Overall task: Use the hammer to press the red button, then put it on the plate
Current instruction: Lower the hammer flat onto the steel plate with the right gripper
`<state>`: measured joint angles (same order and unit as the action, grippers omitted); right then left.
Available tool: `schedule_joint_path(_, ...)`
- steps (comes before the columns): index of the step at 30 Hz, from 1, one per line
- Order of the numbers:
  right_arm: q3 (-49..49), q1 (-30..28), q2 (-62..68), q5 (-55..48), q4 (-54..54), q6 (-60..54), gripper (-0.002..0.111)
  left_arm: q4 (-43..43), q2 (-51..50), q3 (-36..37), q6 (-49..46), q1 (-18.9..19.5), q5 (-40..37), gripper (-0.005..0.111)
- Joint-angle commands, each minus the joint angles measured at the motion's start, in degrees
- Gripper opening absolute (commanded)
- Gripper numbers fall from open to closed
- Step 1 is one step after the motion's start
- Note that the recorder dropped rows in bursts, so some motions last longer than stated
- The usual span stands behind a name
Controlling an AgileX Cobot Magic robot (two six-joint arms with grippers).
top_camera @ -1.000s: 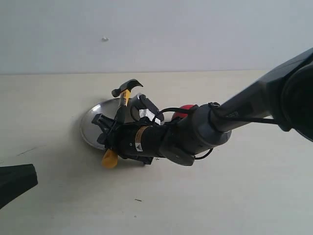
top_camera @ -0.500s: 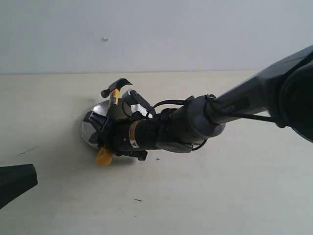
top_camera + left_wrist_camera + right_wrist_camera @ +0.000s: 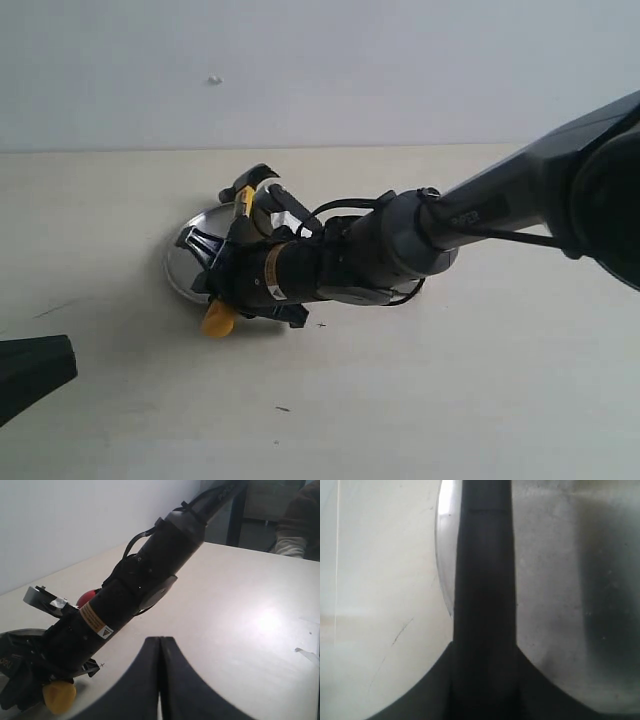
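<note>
Looking at the exterior view first: the right gripper reaches in from about 3 o'clock and is clamped on the hammer partway down its handle, the jaws only as far apart as the handle makes them. The hammer's head points off toward 1 o'clock. Its yellow end sticks out toward 7 o'clock, past the rim of the plate. The plate sits around 9 o'clock from the middle of the table, right under the gripper and mostly covered by it.

The arm hides the red button in that shot, but the left wrist view catches it, a bit of red dome peeking out from behind the right arm, near the plate.

The right wrist view adds the close-up: the black handle runs straight through the middle, with brushed metal on one side and bare table on the other, so the handle crosses the plate's edge. Honestly I can't tell from any view if the hammer is actually touching the plate or just held above it.

The left gripper has its fingers pressed together with nothing between them. It's parked down at 8 o'clock in the exterior view, well apart from everything.
</note>
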<state>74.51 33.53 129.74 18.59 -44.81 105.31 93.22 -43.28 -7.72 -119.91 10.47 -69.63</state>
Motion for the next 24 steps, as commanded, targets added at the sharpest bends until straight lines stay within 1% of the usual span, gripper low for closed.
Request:
schedule_joint_path(1,0.7,-0.2,-1.0,2.3,-3.4,-1.6,0.03,0.3,0.2,-0.3,-0.2,-0.3,-0.3,0.0)
schedule_joint_path(2,0.7,-0.2,-1.0,2.3,-3.7,-1.6,0.034,0.3,0.2,-0.3,-0.2,-0.3,-0.3,0.0)
schedule_joint_path(5,0.7,-0.2,-1.0,2.3,-3.9,-1.7,0.041,0.3,0.2,-0.3,-0.2,-0.3,-0.3,0.0)
schedule_joint_path(7,0.7,-0.2,-1.0,2.3,-4.2,-1.7,0.042,0.3,0.2,-0.3,-0.2,-0.3,-0.3,0.0)
schedule_joint_path(18,0.6,-0.2,-1.7,-2.4,-5.5,0.3,0.043,0.3,0.2,-0.3,-0.2,-0.3,-0.3,0.0)
schedule_joint_path(24,0.6,-0.2,-2.9,-2.7,-10.9,4.1,0.043,0.3,0.2,-0.3,-0.2,-0.3,-0.3,0.0)
